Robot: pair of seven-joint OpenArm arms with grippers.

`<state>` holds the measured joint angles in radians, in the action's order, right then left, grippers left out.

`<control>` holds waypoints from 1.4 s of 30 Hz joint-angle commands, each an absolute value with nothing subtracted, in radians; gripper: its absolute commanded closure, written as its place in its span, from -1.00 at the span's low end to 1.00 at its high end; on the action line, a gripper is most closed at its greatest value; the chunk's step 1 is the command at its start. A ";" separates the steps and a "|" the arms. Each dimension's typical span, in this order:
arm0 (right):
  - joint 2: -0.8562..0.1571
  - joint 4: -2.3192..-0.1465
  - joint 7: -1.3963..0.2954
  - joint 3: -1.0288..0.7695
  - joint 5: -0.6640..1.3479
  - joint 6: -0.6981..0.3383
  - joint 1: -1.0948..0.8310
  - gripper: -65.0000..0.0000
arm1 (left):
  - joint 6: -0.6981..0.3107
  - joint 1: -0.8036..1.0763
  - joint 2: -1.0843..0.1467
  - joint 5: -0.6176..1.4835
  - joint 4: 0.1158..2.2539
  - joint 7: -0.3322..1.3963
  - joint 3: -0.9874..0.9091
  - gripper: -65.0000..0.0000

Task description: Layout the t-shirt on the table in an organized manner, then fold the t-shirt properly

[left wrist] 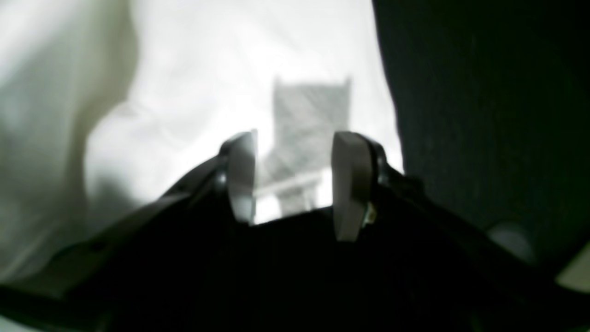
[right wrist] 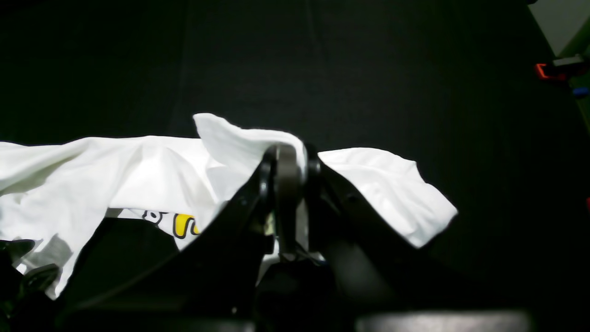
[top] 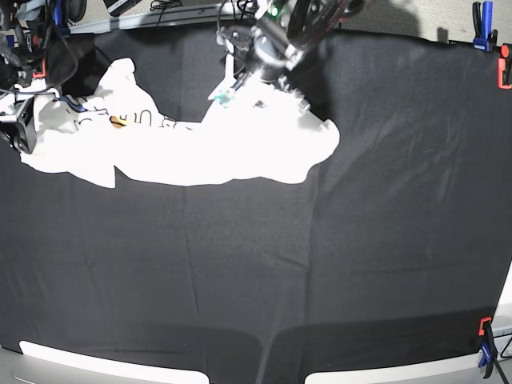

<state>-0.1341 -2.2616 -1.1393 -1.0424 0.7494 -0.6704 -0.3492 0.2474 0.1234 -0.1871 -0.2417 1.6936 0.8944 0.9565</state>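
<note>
Glare hides the t-shirt [top: 200, 148] folds; right gripper [right wrist: 291, 168] pinches its edge, left gripper [left wrist: 295, 180] spread apart above it.

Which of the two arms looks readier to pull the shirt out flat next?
The right, probably. The right gripper is already shut on a fold of the t-shirt at its edge. The left gripper hangs open above the cloth, holding nothing, so it would first have to grasp.

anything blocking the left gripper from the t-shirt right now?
Nothing visible. The left gripper hangs open directly over the t-shirt, only bare white cloth between its jaws. The right gripper is already shut on the t-shirt.
</note>
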 commanded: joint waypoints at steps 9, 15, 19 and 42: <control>-0.149 -2.275 -1.089 -1.047 0.762 -0.673 -0.349 1.00 | 0.086 0.107 -0.167 -0.113 1.698 0.876 0.964 0.22; -0.149 -2.275 -1.090 -1.047 0.762 -0.673 -0.349 1.00 | 0.087 0.102 -0.187 -0.237 1.634 0.876 0.964 0.22; -0.149 -2.275 -1.090 -1.047 0.762 -0.673 -0.350 1.00 | 0.157 0.091 -0.192 -0.364 1.496 0.918 0.963 0.22; -0.149 -2.275 -1.089 -1.047 0.762 -0.673 -0.349 1.00 | 0.172 0.108 -0.305 -0.570 1.494 1.014 0.964 0.51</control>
